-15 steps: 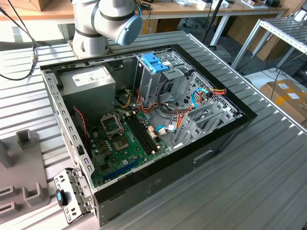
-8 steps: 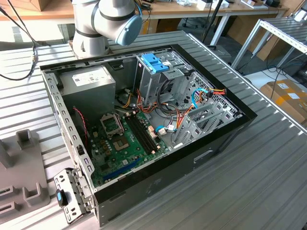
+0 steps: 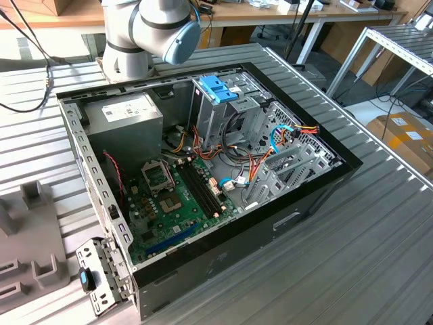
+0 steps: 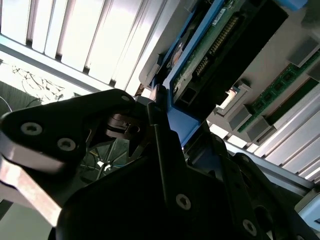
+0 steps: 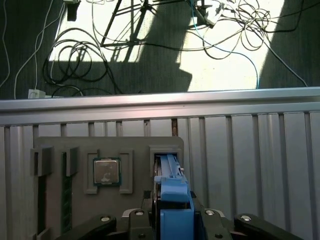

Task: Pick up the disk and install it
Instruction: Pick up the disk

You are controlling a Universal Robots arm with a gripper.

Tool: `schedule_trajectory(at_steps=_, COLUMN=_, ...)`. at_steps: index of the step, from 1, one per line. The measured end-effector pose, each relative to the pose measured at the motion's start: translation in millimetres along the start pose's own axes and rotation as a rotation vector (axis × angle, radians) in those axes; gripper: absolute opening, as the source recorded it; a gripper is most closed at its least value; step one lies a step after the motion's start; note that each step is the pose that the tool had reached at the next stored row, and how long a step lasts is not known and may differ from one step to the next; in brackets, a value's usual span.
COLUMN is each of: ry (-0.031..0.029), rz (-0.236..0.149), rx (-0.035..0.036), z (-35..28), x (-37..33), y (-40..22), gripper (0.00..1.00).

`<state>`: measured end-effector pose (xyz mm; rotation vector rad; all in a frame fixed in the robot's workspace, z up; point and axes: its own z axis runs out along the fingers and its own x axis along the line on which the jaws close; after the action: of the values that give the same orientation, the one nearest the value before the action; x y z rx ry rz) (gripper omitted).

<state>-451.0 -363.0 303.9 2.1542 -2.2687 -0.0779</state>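
Blue-railed, the disk [image 5: 170,176] stands edge-up in a grey tray [image 5: 135,145], lower middle of the first wrist view; my jaws look clamped on it. Pick-up step, I judge; freeing it calls for a straight pull.

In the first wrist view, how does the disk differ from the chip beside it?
The disk stands on edge in a narrow slot; the chip lies flat in a square pocket. The disk shows blue plastic along its edge; the chip shows a silvery face with a green border. The disk runs longer than the chip. Both sit in the grey tray.
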Motion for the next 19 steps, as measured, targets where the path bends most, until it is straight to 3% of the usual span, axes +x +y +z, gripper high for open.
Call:
schedule_trajectory(at_steps=11, ry=-0.0019, rz=0.000, rx=0.0000, z=-2.4, x=-0.1, y=0.1, gripper=0.37)
schedule_trajectory(at_steps=19, ry=-0.0084, rz=0.000, rx=-0.0003, z=-2.6, x=-0.2, y=0.1, gripper=0.37)
